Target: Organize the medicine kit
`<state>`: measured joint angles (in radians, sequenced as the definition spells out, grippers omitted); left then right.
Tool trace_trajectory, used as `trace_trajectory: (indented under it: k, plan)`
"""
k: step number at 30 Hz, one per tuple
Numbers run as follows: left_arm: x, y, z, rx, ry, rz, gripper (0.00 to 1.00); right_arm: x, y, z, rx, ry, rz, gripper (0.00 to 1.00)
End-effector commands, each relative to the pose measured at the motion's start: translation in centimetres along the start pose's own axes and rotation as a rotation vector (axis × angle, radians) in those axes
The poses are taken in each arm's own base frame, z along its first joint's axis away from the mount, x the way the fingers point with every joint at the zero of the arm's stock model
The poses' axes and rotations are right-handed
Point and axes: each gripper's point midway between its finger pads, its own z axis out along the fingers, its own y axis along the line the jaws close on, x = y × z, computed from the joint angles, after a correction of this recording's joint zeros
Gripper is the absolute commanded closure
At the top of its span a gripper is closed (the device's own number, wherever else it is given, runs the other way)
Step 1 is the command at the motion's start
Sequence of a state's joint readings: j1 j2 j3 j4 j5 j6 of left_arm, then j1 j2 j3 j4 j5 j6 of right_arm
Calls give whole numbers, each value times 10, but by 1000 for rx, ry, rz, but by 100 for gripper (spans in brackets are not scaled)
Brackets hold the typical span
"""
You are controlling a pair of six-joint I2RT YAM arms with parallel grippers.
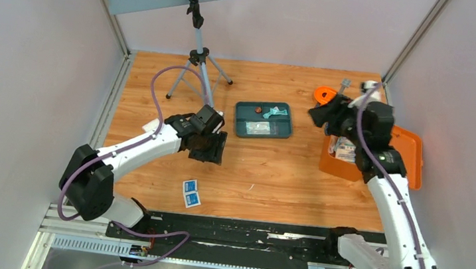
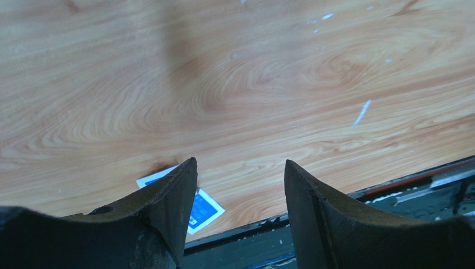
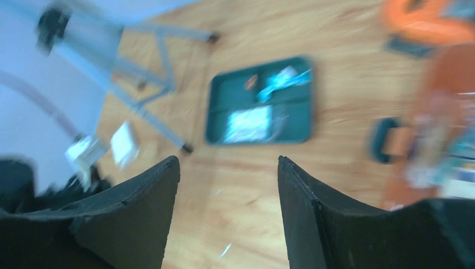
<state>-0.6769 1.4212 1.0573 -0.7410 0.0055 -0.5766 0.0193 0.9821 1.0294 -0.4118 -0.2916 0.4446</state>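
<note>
Left pincer [image 2: 241, 163] and right pincer [image 3: 228, 159] both gaped wide, empty.
Two blue packets [image 1: 191, 194] lay on the counter [image 1: 271, 178] near the left one; the teal tray [image 1: 243, 114] sat mid-counter, the orange kit box [image 1: 414, 148] beside the right one.

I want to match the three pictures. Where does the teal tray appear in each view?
Top external: the teal tray lies at the centre.
Left wrist: not in it.
Right wrist: the teal tray is in the upper middle, blurred.
Shared landmark: the tripod, left of it in both.
</note>
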Motion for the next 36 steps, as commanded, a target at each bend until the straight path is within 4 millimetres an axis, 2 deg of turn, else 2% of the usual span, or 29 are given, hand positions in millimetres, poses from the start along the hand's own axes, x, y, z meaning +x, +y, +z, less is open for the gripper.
trace_trajectory:
  k: [1, 5, 9, 14, 19, 21, 25, 28, 33, 36]
  plan:
    - [19, 25, 0, -92, 16, -56, 33, 68, 55, 18, -92, 179, -52, 37]
    - [42, 55, 0, -217, 26, -118, 36, 139, 74, 31, -129, 368, -60, 38]
    - [66, 76, 1, -321, 68, -207, 42, 182, 96, 34, -234, 478, 3, 38]
    - [76, 72, 12, -289, 87, -265, 43, 215, 102, 38, -284, 568, 75, 38]
    - [91, 86, 28, -372, 140, -275, 44, 222, 104, 38, -292, 587, 76, 38]
    - [93, 82, 37, -349, 150, -279, 44, 223, 104, 38, -292, 588, 74, 38]
    - [84, 53, 50, -189, 132, -303, 46, 224, 104, 37, -291, 592, 74, 39]
    - [72, 27, 57, -50, 114, -320, 48, 227, 103, 37, -284, 598, 83, 39]
    - [52, -6, 65, 103, 100, -304, 51, 238, 100, 34, -287, 629, 116, 39]
    - [30, -23, 58, 169, 60, -279, 52, 249, 97, 32, -289, 655, 151, 39]
